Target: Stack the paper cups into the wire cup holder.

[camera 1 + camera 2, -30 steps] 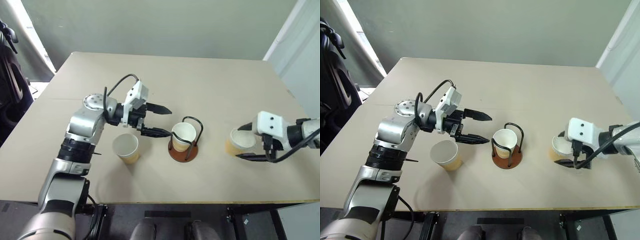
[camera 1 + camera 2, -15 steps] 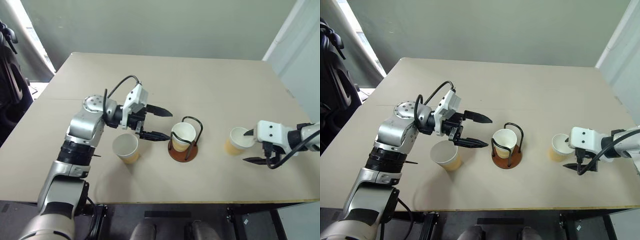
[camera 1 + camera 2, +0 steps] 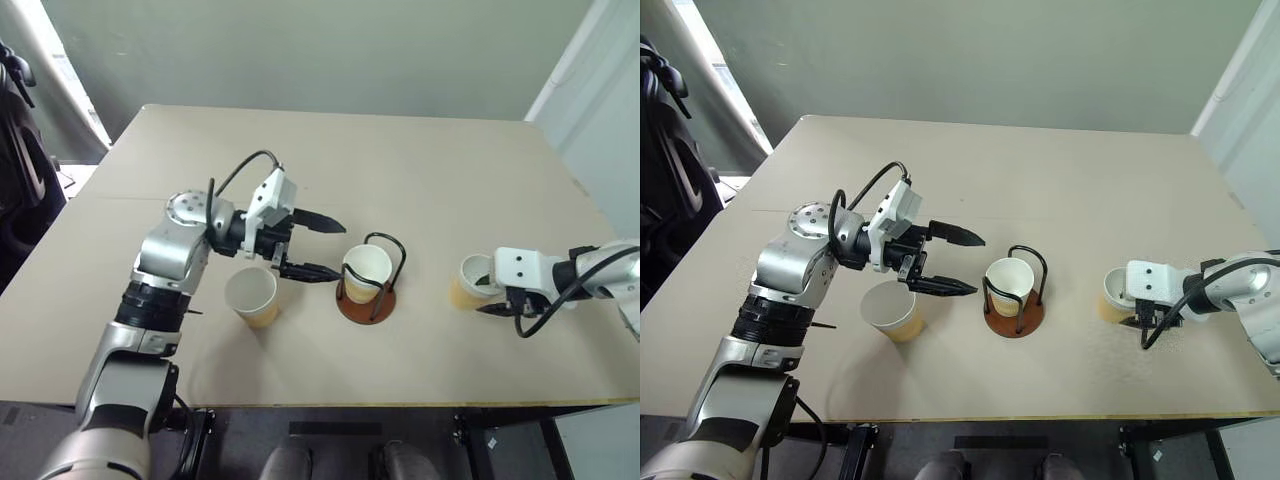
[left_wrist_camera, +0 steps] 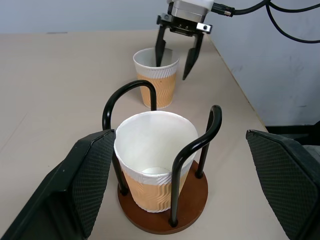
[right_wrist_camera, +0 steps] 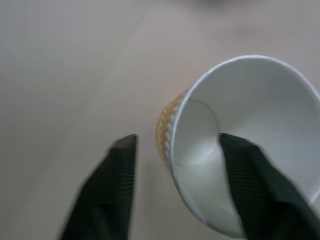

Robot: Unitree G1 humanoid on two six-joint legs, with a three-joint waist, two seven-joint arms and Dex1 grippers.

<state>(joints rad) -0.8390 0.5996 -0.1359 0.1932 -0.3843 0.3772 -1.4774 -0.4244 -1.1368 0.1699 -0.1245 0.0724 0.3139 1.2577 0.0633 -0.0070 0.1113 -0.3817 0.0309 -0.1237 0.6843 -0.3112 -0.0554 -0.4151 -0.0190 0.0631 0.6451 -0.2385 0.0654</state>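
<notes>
At lower right, the right gripper (image 3: 490,298) angles down, fingers straddling a ribbed paper cup's (image 3: 468,283) wall, partly closed, grip unclear. Centre frame, the left gripper (image 3: 318,246) hovers wide open, empty, beside the wire cup holder (image 3: 372,292).

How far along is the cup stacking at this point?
Done: one cup sits in the holder. In hand: the right gripper straddles the right cup's wall, one finger inside, one outside, not clamped. Left: that cup and the left cup, which stands below the open left gripper.
</notes>
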